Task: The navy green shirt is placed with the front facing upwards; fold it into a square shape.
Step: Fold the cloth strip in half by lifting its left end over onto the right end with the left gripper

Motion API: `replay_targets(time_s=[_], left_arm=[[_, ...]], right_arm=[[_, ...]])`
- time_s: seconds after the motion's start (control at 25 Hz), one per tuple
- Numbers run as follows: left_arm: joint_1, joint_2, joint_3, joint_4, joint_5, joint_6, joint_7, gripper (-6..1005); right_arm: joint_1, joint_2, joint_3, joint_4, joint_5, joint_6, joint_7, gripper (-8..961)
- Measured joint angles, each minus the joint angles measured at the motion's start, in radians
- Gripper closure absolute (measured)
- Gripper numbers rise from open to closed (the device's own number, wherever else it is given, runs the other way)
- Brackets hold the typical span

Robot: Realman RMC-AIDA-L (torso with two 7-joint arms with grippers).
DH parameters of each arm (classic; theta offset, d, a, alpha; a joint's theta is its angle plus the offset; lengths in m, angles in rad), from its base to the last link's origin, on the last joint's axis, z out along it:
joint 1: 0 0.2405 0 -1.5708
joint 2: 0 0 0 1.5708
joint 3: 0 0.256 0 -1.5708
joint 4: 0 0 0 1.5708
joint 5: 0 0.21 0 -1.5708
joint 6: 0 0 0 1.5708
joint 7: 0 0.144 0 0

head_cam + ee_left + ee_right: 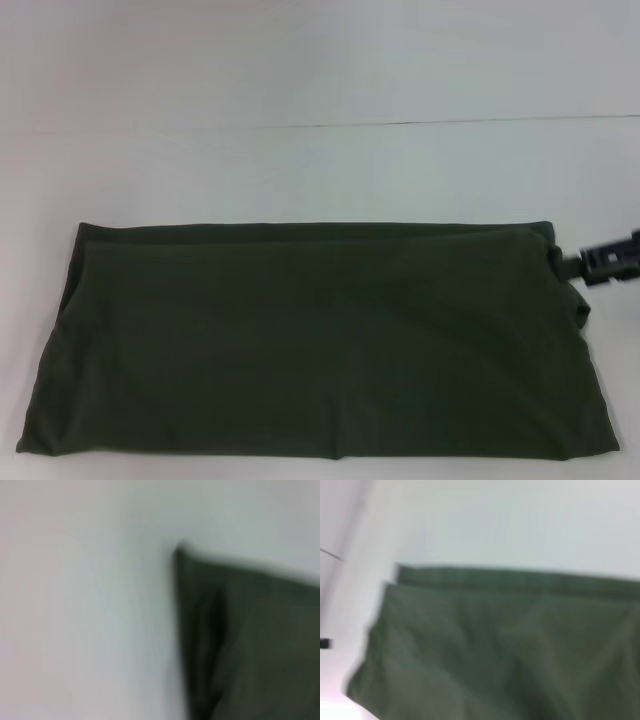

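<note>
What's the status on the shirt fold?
Right gripper at the shirt's far right corner, grip unclear. Left gripper out of head view. Navy green shirt lies as a wide rectangle, plain side up, not yet square. Nothing else on the table.

A plain test or lab-style workspace, judging by how bare it is: a smooth white table (320,170) fills nearly the whole head view, with one thin dark seam line (450,122) running across the upper part of the frame. The only other things in sight are a dark green folded shirt (320,340) lying flat in the lower half and a black robot gripper (608,258) at the right edge.
</note>
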Motion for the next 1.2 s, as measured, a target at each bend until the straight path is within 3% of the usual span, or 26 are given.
replay_targets(time_s=[0.12, 0.36, 0.44, 0.64, 0.88, 1.0, 1.2], left_arm=[[0.001, 0.01, -0.062, -0.026, -0.107, 0.016, 0.034, 912], [-0.019, 0.02, -0.065, -0.14, -0.219, 0.046, 0.056, 849], [-0.038, 0.031, -0.065, -0.209, -0.226, 0.04, 0.055, 779], [-0.083, 0.058, -0.052, -0.307, -0.193, 0.018, 0.026, 616], [-0.096, 0.062, -0.02, -0.308, -0.181, 0.011, 0.022, 479], [-0.097, 0.059, 0.017, -0.308, -0.159, 0.009, 0.025, 410], [-0.094, 0.052, 0.07, -0.304, -0.149, 0.004, 0.035, 214]], right_arm=[[-0.021, 0.006, 0.026, 0.018, 0.128, 0.005, -0.054, 197], [-0.057, 0.018, 0.036, 0.15, 0.328, 0.053, -0.22, 198], [-0.069, 0.03, 0.038, 0.187, 0.373, 0.073, -0.295, 199], [-0.097, 0.088, 0.039, 0.223, 0.455, 0.112, -0.484, 200], [-0.101, 0.163, 0.025, 0.237, 0.456, 0.168, -0.689, 202], [-0.101, 0.198, -0.033, 0.251, 0.434, 0.229, -0.829, 203], [-0.113, 0.215, -0.116, 0.301, 0.425, 0.293, -1.07, 204]])
